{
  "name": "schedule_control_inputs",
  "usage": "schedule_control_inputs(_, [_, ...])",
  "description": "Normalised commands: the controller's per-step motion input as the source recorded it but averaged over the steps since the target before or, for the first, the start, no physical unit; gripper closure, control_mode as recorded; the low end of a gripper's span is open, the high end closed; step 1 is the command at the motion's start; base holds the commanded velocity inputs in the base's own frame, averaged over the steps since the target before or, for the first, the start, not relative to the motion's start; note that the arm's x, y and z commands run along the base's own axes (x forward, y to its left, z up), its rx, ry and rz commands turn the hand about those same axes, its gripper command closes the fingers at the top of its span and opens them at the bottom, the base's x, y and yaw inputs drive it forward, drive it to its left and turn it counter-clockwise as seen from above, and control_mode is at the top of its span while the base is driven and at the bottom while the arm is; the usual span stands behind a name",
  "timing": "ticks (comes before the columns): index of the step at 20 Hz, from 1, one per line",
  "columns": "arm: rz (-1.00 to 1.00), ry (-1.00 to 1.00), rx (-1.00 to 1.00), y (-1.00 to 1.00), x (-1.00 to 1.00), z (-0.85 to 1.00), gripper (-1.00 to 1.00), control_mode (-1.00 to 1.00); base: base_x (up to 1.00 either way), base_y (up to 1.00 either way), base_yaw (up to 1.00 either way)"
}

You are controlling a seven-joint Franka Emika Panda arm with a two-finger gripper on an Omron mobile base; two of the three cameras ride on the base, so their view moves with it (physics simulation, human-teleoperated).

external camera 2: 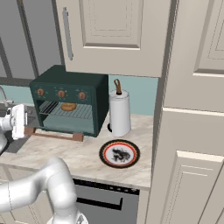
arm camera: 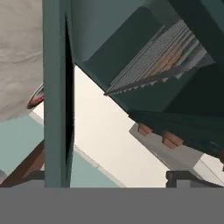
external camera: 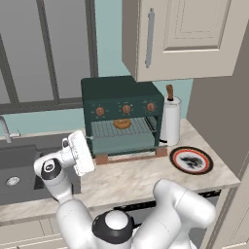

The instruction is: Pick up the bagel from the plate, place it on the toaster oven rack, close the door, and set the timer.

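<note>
Our arm (external camera: 73, 214) low in the left view, bagel (external camera: 121, 123) on the rack (external camera: 124, 128) inside the oven (external camera: 121, 114), door (external camera: 129, 144) down, plate (external camera: 191, 160) bare; right view, our gripper (external camera 2: 17, 121) left of the door; hand view, our fingers spread wide, door edge (arm camera: 54, 92) between them, holding nothing.

A marbled counter (external camera: 126, 182) carries the toaster oven (external camera: 121, 114), a paper-towel roll (external camera: 171, 121) and the plate (external camera: 191, 160).

We see a pale marble-look countertop (external camera: 121, 180) w/ a dark grey sink (external camera: 17, 170) at its left end, beige panelled wall cabinets (external camera: 189, 39) above, teal wall (external camera 2: 140, 94) behind, dark-framed window (external camera: 44, 48) over the sink.
</note>
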Motion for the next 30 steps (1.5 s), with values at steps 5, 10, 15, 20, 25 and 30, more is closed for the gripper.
schedule_control_inputs(5, [0.33, 0.02, -0.12, -0.13, 0.24, 0.48, -1.0, -1.0, 0.0, 0.0, 0.0])
schedule_control_inputs(10, [0.28, 0.07, -0.12, -0.09, 0.52, 0.43, -1.0, -1.0, 0.0, 0.0, 0.0])
schedule_control_inputs(15, [0.25, 0.15, -0.11, -0.02, 0.65, 0.33, -1.0, -1.0, 0.0, 0.0, 0.0])
schedule_control_inputs(20, [0.25, 0.21, -0.14, 0.0, 0.33, 0.21, -1.0, -1.0, 0.0, 0.0, 0.0])
schedule_control_inputs(25, [0.26, 0.23, -0.12, 0.0, 0.59, 0.23, -1.0, -1.0, 0.0, 0.0, 0.0])
schedule_control_inputs(30, [0.25, 0.27, -0.11, 0.0, 0.71, 0.22, -1.0, -1.0, 0.0, 0.0, 0.0])
